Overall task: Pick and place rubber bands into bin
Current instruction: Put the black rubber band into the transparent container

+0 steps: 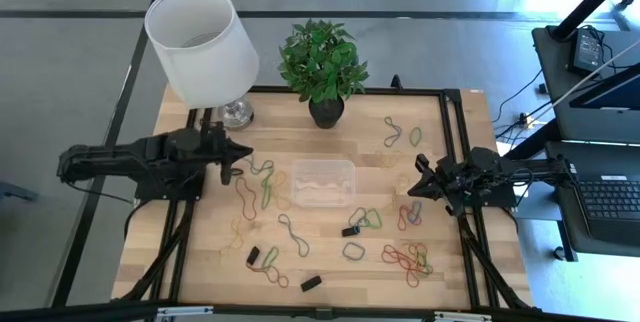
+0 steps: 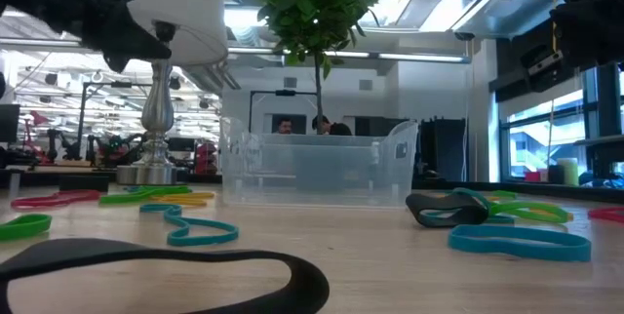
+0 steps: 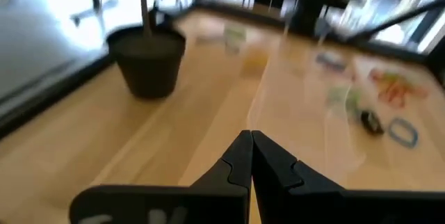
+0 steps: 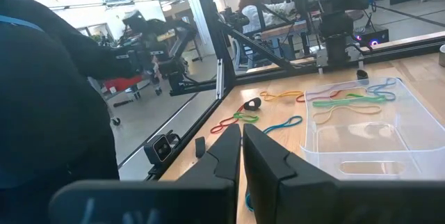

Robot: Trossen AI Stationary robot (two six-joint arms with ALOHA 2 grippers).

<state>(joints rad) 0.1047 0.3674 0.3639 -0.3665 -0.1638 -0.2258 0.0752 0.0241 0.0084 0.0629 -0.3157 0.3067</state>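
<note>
Rubber bands in red, green, yellow, tan and black lie scattered flat on the wooden table, in a cluster left of the bin [image 1: 262,187], a cluster near the front right [image 1: 405,257] and a few at the far right [image 1: 400,132]. The clear plastic bin [image 1: 323,182] stands at the table's middle and looks empty; it also shows in the low view [image 2: 312,163] and the right wrist view [image 4: 368,137]. My left gripper [image 1: 240,157] hovers left of the bin, shut and holding nothing [image 3: 249,139]. My right gripper [image 1: 415,184] hovers right of the bin, shut and holding nothing [image 4: 241,130].
A lamp with a white shade [image 1: 200,42] and a potted plant [image 1: 322,62] stand at the far edge. Small black pieces [image 1: 311,283] lie near the front. Black frame rails [image 1: 455,142] run along the table's sides. People show in the room beyond [image 2: 283,126].
</note>
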